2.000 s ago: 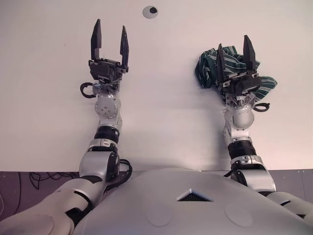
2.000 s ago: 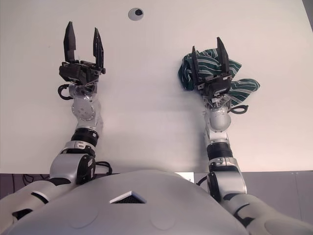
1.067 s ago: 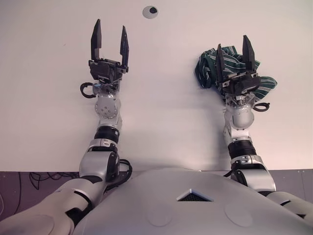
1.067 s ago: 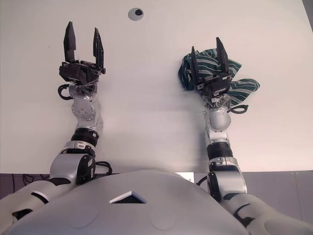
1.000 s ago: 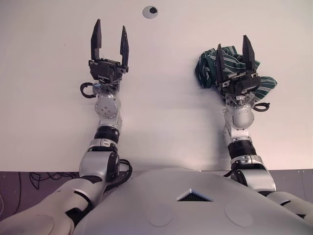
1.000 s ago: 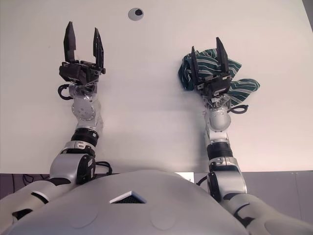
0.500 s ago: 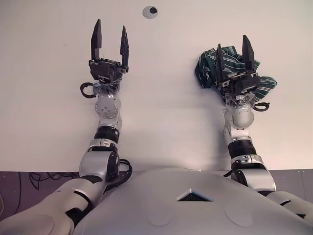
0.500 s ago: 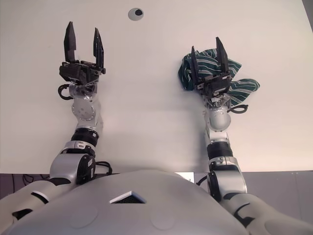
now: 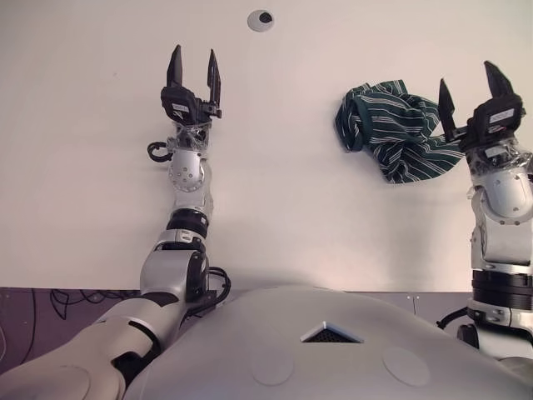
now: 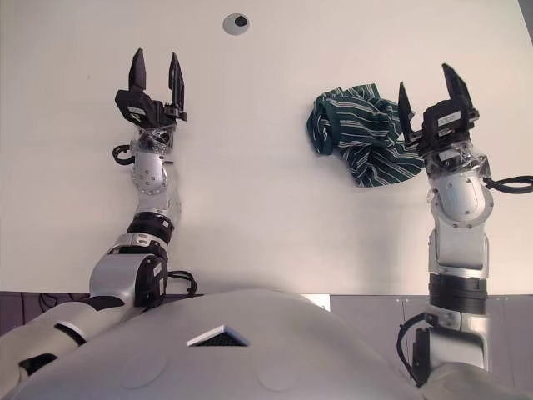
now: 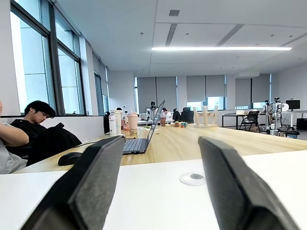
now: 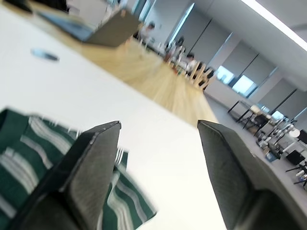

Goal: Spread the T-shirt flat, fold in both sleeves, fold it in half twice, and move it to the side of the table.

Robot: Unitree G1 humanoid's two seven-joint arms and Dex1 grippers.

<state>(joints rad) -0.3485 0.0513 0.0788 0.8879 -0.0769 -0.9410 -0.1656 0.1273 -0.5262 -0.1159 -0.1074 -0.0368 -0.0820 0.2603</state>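
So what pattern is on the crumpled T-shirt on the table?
Dark green T-shirt with thin white stripes; best in left eye view.

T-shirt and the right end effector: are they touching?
Cannot tell. In the left eye view the right end effector overlaps the edge of the T-shirt; neither contact nor gap is plain.

- T-shirt [image 9: 391, 125], right of centre in the left eye view: soft cloth, dark green with thin white stripes, matt, rumpled into loose folds.
- Table [image 9: 291, 208]: smooth, matt, off-white top with a laminate look.
- Round grommet [image 9: 265, 18], top centre: grey ring that looks like plastic, faintly glossy, dark in the middle.
- Left gripper [image 9: 193, 54] and right gripper [image 9: 465, 75]: black, matt, hard-plastic look; the fingers [image 11: 96, 187] show dark grey, finely grained inner faces.
- Far desk [image 11: 192, 141] in the left wrist view: pale wood with a low sheen.
- Laptop [image 11: 139, 143] on it: grey, metal-like shell.
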